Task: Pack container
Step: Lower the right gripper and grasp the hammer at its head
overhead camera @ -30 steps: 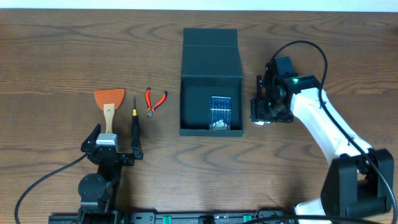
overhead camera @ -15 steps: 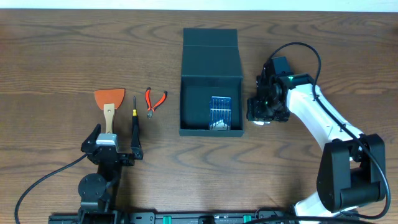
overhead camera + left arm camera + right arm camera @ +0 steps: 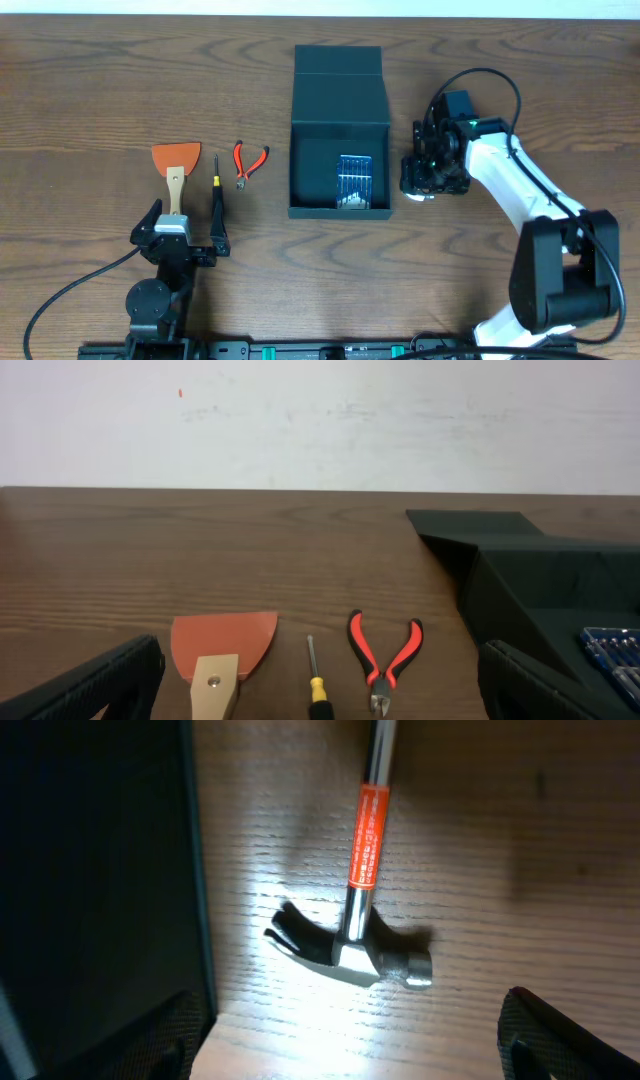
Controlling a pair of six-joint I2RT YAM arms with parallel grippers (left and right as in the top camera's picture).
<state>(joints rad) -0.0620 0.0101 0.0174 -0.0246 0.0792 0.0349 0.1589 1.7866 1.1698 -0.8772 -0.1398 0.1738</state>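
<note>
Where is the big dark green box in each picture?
Overhead: container in the top middle.
Left wrist: container at the right edge, right of the pliers.
Right wrist: container fills the left side, beside the hammer.
Shared landmark: the brown wooden table.

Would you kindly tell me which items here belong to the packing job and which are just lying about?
In the job: box, bit case inside it, hammer beside it.
Lying about for now, likely to be packed later: scraper, screwdriver, pliers.
</note>
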